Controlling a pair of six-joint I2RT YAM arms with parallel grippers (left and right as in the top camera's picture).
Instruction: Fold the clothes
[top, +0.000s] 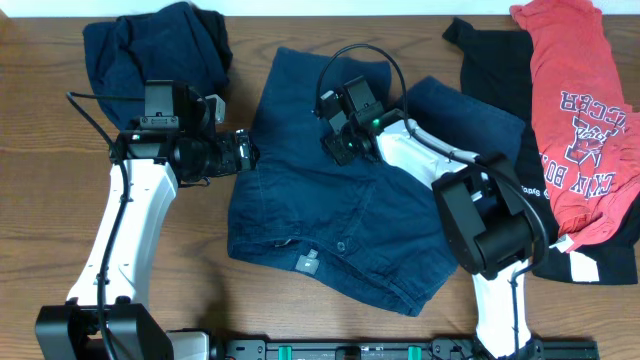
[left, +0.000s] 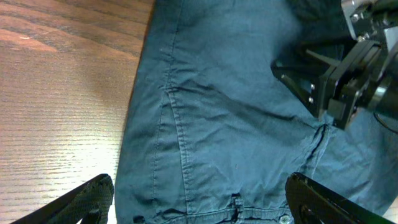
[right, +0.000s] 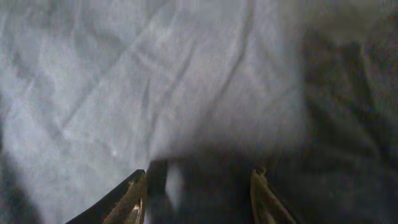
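A pair of dark navy shorts (top: 330, 220) lies spread in the middle of the table, waistband toward the front. My left gripper (top: 243, 152) is open at the shorts' left edge; in the left wrist view its fingers (left: 199, 202) straddle the waistband area of the shorts (left: 217, 124). My right gripper (top: 340, 150) is open and pressed down on the upper middle of the shorts; in the right wrist view its fingers (right: 199, 199) sit on the fabric (right: 155, 81) with nothing between them.
A dark blue garment (top: 155, 45) is bunched at the back left. A black shirt (top: 490, 60) and a red printed T-shirt (top: 585, 110) lie at the right. Bare wood table (top: 60, 220) shows at the left and front.
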